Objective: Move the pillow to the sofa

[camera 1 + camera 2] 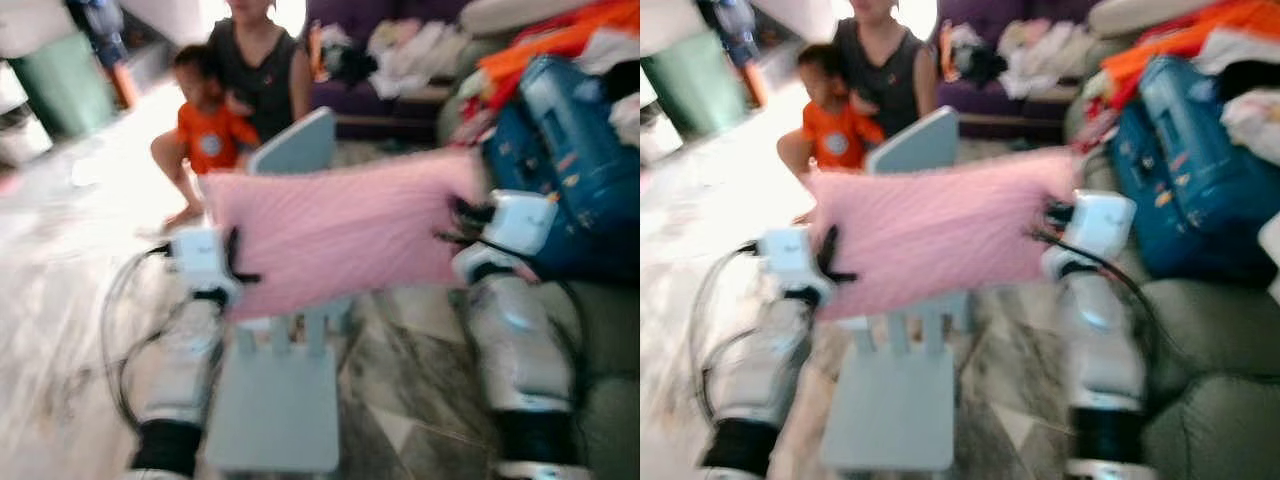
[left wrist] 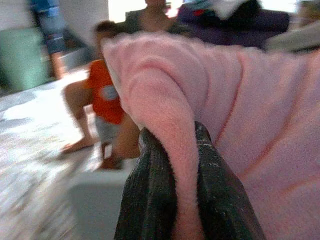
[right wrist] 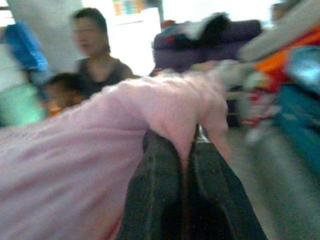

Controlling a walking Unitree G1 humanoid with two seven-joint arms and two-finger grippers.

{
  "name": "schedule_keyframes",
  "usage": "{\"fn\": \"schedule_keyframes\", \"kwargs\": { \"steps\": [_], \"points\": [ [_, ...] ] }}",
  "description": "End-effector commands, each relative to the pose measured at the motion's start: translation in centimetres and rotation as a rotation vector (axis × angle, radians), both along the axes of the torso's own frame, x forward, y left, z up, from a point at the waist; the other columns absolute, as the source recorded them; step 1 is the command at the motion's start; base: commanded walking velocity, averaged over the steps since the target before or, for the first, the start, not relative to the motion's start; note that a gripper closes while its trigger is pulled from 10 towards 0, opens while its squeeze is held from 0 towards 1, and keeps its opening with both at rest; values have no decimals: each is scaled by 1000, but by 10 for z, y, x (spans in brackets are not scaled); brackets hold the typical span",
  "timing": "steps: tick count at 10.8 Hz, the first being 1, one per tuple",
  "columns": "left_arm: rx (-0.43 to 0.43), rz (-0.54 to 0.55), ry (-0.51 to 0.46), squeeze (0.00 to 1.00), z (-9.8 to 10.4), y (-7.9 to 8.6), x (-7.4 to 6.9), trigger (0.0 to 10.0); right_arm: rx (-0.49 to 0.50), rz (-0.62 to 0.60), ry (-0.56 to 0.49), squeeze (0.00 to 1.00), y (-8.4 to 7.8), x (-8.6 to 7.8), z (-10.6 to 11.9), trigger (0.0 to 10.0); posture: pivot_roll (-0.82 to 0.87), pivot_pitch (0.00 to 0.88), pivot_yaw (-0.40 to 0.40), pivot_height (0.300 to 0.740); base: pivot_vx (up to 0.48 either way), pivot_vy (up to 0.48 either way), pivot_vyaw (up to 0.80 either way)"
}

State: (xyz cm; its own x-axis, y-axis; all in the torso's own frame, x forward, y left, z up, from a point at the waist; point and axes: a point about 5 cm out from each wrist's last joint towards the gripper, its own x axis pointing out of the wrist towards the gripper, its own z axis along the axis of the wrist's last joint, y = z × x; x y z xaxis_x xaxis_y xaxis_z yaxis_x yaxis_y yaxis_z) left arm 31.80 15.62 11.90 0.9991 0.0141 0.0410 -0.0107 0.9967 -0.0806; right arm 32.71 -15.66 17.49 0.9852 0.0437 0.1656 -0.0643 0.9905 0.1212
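— Left eye view, blurred: marble floor (image 1: 60,330), two pale chairs (image 1: 275,395), one cluttered sofa (image 1: 560,110) on the right.
— Pillow?
— One pink pillow (image 1: 340,235), aloft over the chairs; left gripper (image 2: 172,165) and right gripper (image 3: 185,150) each pinch an edge.
— People?
— Two people (image 1: 235,90) behind.

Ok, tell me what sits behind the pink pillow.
Behind the pillow, clamped by the left gripper and right gripper, stand two grey chairs; they are partly covered. Two people sit farther back.
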Motion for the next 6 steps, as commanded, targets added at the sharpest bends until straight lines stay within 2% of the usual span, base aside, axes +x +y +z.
{"fn": "schedule_keyframes", "kwargs": {
  "steps": [1, 4, 5, 6],
  "points": [
    [-3, 47, 2, 0, 0, 12, -3, 0, -2, 17, -46, 0, 5, 1, 11, 0, -129, 0, 32, 740, 0, 0, 0],
    [-16, 16, 41, 0, -4, 6, -6, 0, -6, 26, -32, 0, 5, -1, 9, 0, -122, 0, 21, 740, 0, 0, 0],
    [-8, 13, 72, 0, -7, 6, -6, 4549, -6, 31, -24, 0, 5, -1, 8, 0, -120, 0, 19, 740, 0, 0, 0],
    [-9, 16, 83, 0, -5, 7, -5, 10000, -6, 39, -16, 0, 6, -2, 6, 0, -120, 0, 16, 740, 0, 0, 0]
  ]
}}
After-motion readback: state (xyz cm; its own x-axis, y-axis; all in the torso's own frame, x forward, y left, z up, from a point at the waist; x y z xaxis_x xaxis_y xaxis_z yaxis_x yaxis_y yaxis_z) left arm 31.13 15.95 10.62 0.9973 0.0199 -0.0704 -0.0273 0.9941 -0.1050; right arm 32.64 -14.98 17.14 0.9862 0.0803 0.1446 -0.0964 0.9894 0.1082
